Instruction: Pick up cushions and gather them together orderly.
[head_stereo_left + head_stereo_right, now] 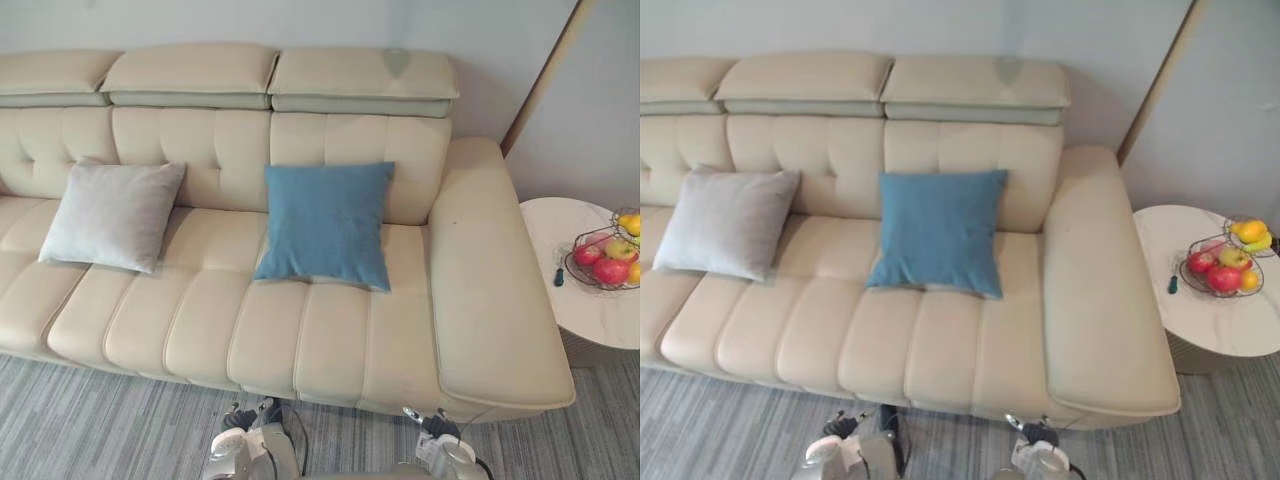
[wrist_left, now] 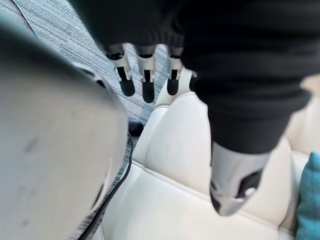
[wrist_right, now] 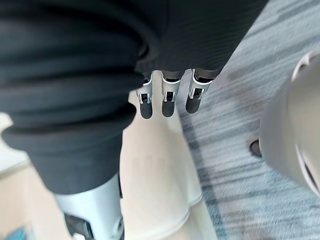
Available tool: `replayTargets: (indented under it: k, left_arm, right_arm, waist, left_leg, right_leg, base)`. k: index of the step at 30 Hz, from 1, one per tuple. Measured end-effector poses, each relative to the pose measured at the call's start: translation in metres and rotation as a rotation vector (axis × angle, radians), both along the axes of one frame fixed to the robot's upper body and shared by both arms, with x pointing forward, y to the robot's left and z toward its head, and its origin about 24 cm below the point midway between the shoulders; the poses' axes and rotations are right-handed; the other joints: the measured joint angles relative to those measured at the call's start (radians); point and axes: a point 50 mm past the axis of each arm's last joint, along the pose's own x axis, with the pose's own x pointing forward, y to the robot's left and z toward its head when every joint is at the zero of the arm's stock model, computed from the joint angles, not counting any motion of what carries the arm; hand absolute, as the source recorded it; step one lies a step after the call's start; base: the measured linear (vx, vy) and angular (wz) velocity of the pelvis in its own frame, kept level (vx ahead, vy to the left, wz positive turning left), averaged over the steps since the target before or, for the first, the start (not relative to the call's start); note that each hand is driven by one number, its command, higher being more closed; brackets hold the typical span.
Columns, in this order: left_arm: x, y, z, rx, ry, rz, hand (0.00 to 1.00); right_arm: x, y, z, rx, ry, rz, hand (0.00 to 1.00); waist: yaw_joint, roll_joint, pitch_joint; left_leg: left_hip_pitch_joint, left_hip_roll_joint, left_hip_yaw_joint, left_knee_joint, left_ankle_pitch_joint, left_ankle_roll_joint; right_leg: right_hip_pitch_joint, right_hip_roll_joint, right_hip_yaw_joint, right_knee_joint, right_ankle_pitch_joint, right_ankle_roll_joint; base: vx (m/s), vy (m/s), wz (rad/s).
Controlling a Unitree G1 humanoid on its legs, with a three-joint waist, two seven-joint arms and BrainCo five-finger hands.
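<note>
The cream sofa (image 1: 300,320) spans nearly the whole frame, its wide armrest running down the right side. Past that armrest, at the right edge, stands a round white side table (image 1: 585,310) bearing a wire basket of fruit (image 1: 605,255). The blue cushion (image 1: 325,225) leans upright against the backrest at centre. The grey cushion (image 1: 112,215) leans likewise at the left, well apart from it with bare seat between, so the two are not yet gathered. In the wrist views the left hand (image 2: 148,85) and the right hand (image 3: 167,102) both hang with fingers straight and slack, holding nothing, above the sofa's front edge and the striped carpet (image 1: 100,420).

Likely trouble from here: both cushions sit deep against the backrest, so a long reach could end in a shallow pinch on a soft corner, and the cushion may slip or flop face-down. Setting one loosely beside the other would leave a crooked pair — and a wide swing of the right arm toward the frame's right edge risks the fruit
</note>
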Motion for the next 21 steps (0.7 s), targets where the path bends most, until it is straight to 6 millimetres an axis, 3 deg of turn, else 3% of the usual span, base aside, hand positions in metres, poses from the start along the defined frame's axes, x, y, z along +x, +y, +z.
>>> replayTargets:
  k: [3, 4, 5, 6, 7, 10, 16, 17, 21]
  left_arm:
    - [-0.003, 0.002, -0.001, -0.004, 0.008, 0.018, 0.0]
    - [-0.006, 0.003, -0.003, -0.012, 0.02, 0.037, 0.0]
    - [-0.007, 0.002, -0.003, -0.016, 0.023, 0.039, 0.0]
    - [-0.01, -0.001, -0.005, -0.03, 0.034, 0.045, 0.0]
    - [-0.013, 0.006, -0.005, -0.011, 0.04, 0.049, 0.0]
    - [-0.02, 0.012, -0.006, 0.001, 0.064, 0.051, 0.0]
    - [-0.032, 0.013, -0.01, 0.011, 0.101, 0.034, 0.0]
    - [-0.052, 0.016, -0.016, -0.003, 0.168, 0.027, 0.0]
    - [-0.052, 0.016, -0.016, -0.003, 0.168, 0.027, 0.0]
  right_arm:
    - [-0.009, 0.005, -0.006, 0.017, 0.056, 0.024, 0.0]
    - [-0.01, 0.006, -0.006, 0.013, 0.061, 0.039, 0.0]
    - [-0.01, 0.006, -0.006, 0.013, 0.061, 0.039, 0.0]
    - [-0.009, 0.004, -0.006, 0.015, 0.061, 0.027, 0.0]
    - [-0.013, 0.013, -0.008, 0.036, 0.075, 0.031, 0.0]
    - [-0.022, 0.015, -0.012, 0.054, 0.106, 0.017, 0.0]
    - [-0.027, 0.011, -0.013, 0.059, 0.114, -0.021, 0.0]
    - [-0.05, -0.011, -0.017, 0.04, 0.18, -0.106, 0.0]
    - [-0.05, -0.011, -0.017, 0.04, 0.181, -0.106, 0.0]
  waist:
    - [-0.001, -0.02, -0.009]
    - [-0.006, -0.018, -0.017]
    - [-0.009, -0.015, -0.02]
    - [-0.015, -0.006, -0.036]
    - [-0.018, -0.037, -0.056]
    - [-0.021, -0.056, -0.07]
    - [-0.029, -0.046, -0.103]
    - [-0.046, -0.025, -0.08]
    - [-0.046, -0.025, -0.08]
  left_leg:
    - [0.064, -0.03, 0.001, 0.136, -0.161, -0.002]
    - [0.106, -0.031, 0.005, 0.129, -0.211, -0.003]
    - [0.121, -0.03, 0.01, 0.107, -0.218, -0.002]
    - [0.162, -0.048, 0.028, -0.011, -0.238, -0.017]
    - [0.169, -0.081, 0.044, -0.069, -0.205, -0.001]
    - [0.233, -0.135, 0.057, -0.125, -0.184, 0.019]
    - [0.293, -0.181, 0.058, -0.23, -0.132, 0.038]
    - [0.425, -0.186, 0.024, -0.409, -0.059, 0.023]
    - [0.425, -0.186, 0.024, -0.409, -0.059, 0.023]
  right_leg:
    - [0.003, -0.028, 0.021, -0.033, 0.045, 0.024]
    - [0.005, -0.028, 0.03, -0.067, 0.075, 0.04]
    - [0.006, -0.026, 0.031, -0.077, 0.083, 0.048]
    - [0.006, -0.021, 0.04, -0.108, 0.11, 0.073]
    - [0.009, -0.033, 0.047, -0.16, 0.148, 0.074]
    - [0.076, -0.064, 0.062, -0.252, 0.204, 0.101]
    - [0.099, -0.082, 0.077, -0.281, 0.215, 0.109]
    - [0.183, -0.045, 0.054, -0.324, 0.206, 0.096]
    - [0.183, -0.045, 0.054, -0.323, 0.206, 0.096]
  base:
    - [-0.17, 0.173, -0.13]
    - [-0.09, 0.231, -0.19]
    - [-0.05, 0.312, -0.13]
    - [-0.01, 0.23, -0.08]
    - [-0.01, 0.23, -0.11]
    - [-0.01, 0.197, -0.06]
    - [-0.04, 0.062, 0.01]
    - [0.0, 0.0, 0.0]
    - [0.0, 0.0, 0.0]
